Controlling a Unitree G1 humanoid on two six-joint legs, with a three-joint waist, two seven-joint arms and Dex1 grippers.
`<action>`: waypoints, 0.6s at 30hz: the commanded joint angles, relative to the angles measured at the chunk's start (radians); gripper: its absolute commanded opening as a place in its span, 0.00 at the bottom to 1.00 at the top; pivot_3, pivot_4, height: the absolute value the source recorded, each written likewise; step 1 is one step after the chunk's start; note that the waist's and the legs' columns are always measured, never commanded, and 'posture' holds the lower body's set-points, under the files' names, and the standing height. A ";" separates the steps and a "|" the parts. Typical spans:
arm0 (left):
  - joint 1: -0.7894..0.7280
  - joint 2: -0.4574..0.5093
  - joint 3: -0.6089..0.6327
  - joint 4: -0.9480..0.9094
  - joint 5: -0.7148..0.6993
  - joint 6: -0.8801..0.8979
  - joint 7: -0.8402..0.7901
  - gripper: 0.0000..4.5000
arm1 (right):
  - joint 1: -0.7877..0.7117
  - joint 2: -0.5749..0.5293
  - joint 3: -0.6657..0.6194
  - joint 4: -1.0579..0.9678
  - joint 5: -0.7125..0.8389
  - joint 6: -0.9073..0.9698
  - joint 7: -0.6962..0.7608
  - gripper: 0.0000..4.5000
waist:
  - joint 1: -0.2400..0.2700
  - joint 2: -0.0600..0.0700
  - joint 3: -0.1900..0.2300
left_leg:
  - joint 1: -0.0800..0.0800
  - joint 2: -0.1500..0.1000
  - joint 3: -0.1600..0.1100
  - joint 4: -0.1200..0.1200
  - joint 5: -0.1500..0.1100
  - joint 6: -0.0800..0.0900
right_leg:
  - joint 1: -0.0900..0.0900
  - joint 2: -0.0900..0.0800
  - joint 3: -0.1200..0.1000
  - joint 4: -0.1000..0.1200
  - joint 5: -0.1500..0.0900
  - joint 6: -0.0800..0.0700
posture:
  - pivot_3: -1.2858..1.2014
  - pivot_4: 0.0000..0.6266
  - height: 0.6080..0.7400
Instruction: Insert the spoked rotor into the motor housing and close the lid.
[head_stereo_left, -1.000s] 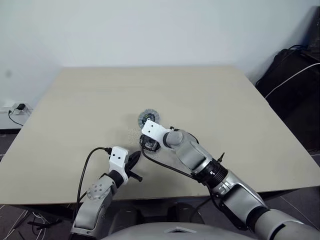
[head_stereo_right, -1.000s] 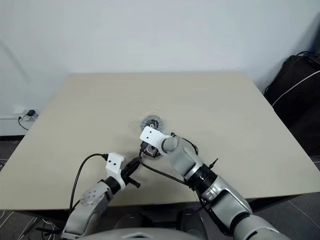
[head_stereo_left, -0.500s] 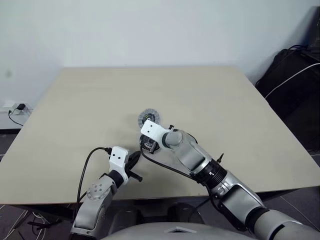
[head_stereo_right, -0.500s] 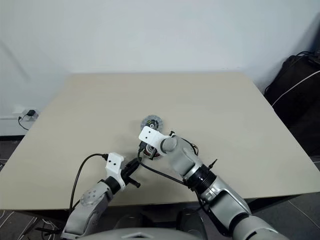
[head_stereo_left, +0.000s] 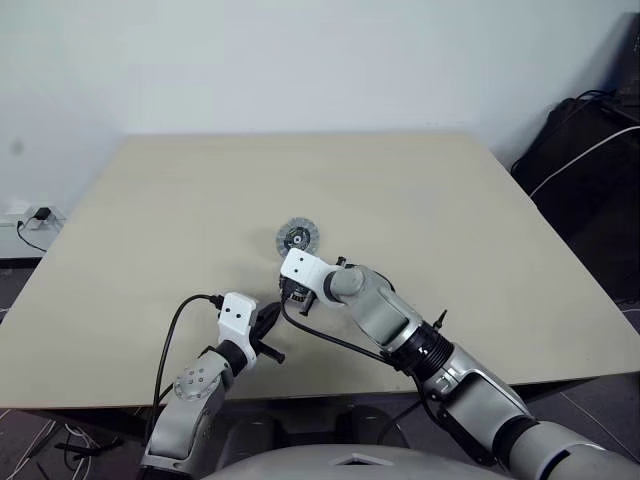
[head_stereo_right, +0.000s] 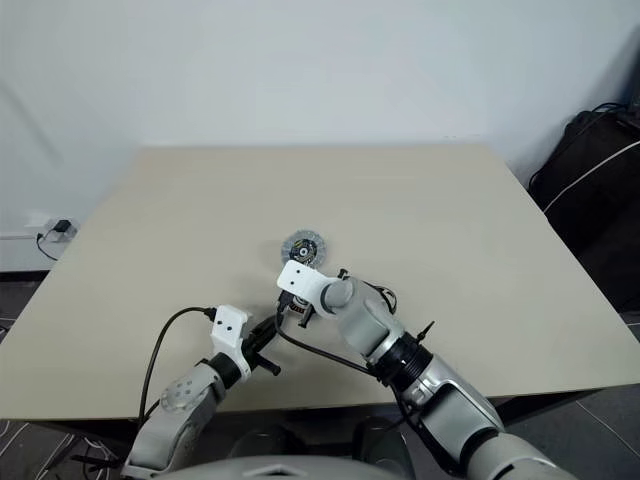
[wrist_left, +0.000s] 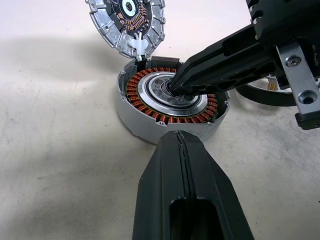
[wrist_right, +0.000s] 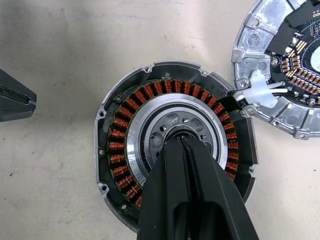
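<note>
Closed right gripper (wrist_right: 184, 142) fingertips press into the hub of the round silver motor housing with copper windings (wrist_right: 175, 145), gripping nothing; left gripper (wrist_left: 181, 137) closed, empty. Rotor apparently seated. Ribbed silver lid (wrist_left: 127, 22): rigid, tethered; take its rim.

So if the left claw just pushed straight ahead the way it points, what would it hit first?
Most likely the near wall of the motor housing: the shut left claw points straight at it, though the gap between them is hard to judge.
</note>
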 joint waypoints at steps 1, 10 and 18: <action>-0.007 0.001 0.004 -0.020 -0.009 -0.011 -0.006 0.00 | -0.007 0.010 -0.012 -0.004 0.000 -0.016 -0.003 0.01 | 0.000 0.000 0.000 | 0.000 0.000 0.000 0.000 0.000 0.000 | 0.000 0.000 0.000 0.000 0.000 0.000 | 0.52 0.00 1.00; 0.000 -0.001 0.000 -0.025 -0.010 -0.007 -0.006 0.00 | -0.002 0.027 -0.036 0.026 -0.003 -0.047 -0.041 0.01 | 0.000 0.000 0.000 | 0.000 0.000 0.000 0.000 0.000 0.000 | 0.000 0.000 0.000 0.000 0.000 0.000 | 0.52 0.00 1.00; -0.003 -0.003 -0.003 -0.021 -0.010 -0.009 -0.007 0.00 | -0.005 0.008 -0.037 0.023 -0.006 -0.038 -0.032 0.01 | 0.000 0.000 0.000 | 0.000 0.000 0.000 0.001 0.000 0.000 | 0.000 0.000 0.000 0.000 0.000 0.000 | 0.52 0.00 1.00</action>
